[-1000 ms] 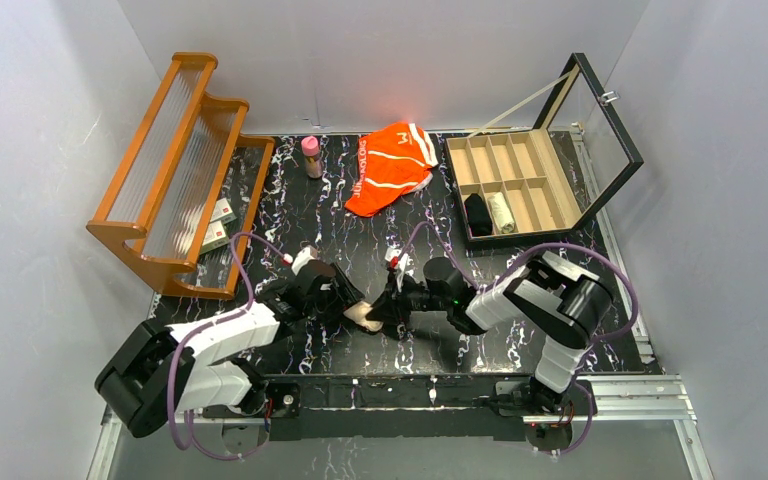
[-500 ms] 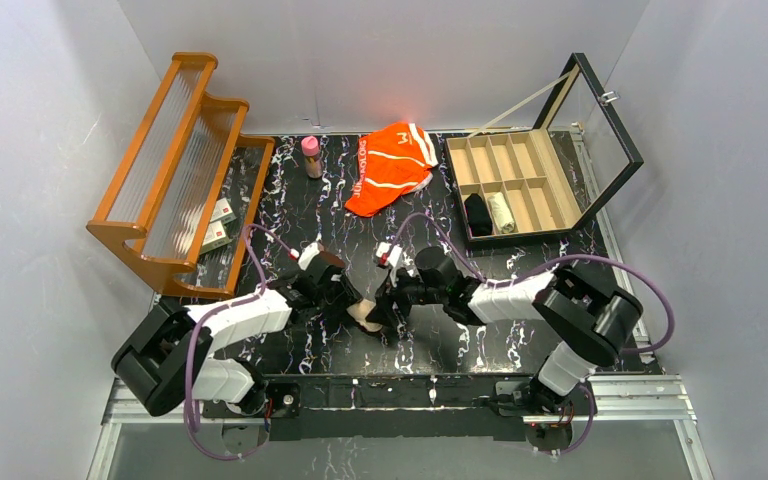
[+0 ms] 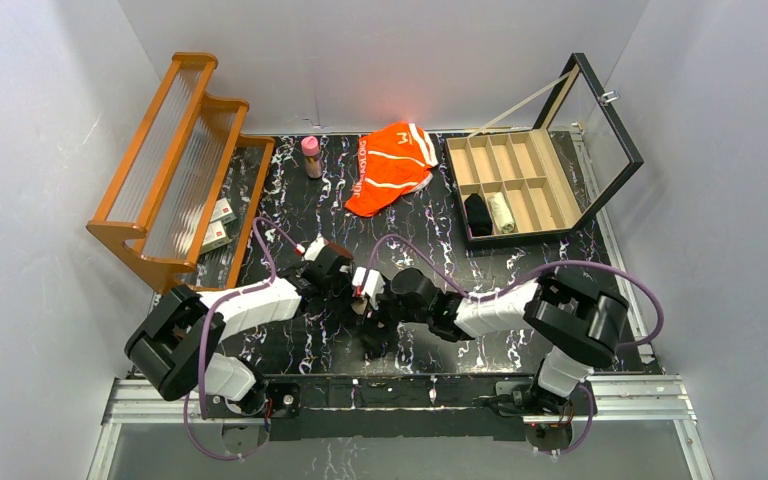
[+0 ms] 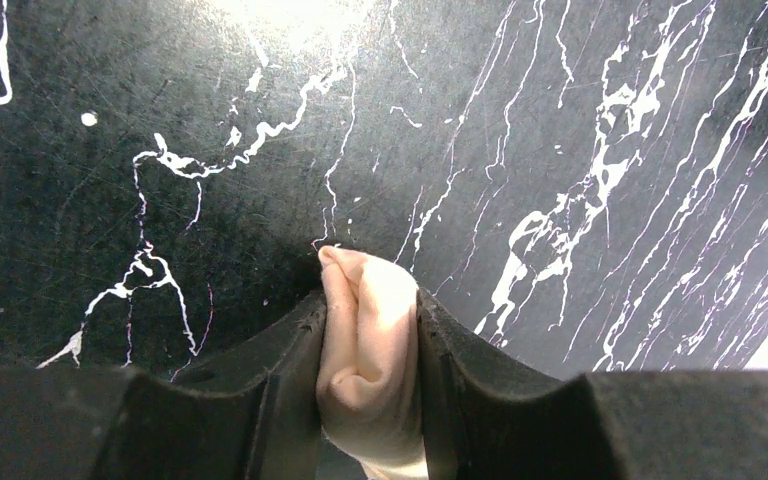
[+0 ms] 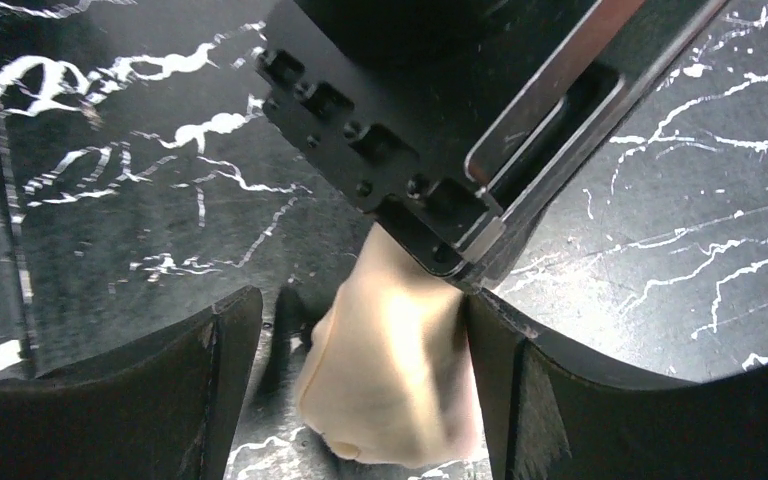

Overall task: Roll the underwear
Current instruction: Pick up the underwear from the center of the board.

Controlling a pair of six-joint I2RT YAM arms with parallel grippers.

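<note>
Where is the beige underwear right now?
The beige underwear sits bunched, pinched in the left gripper near the table's front middle, open right gripper around it.

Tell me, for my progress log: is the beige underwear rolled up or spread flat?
Rolled up: the beige underwear is a tight, compact bundle clamped in the left gripper.

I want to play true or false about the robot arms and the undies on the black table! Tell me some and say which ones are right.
1. The left gripper squeezes the pale beige cloth underwear between its fingers. True.
2. The right gripper is clamped tight on it too. False: its jaws stand open around the cloth, with a gap on one side.
3. The bright orange underwear with white stripes sits inside the wooden compartment box. False: it lies on the black marbled table, beside the box.
4. The box's glass lid stands open. True.
</note>
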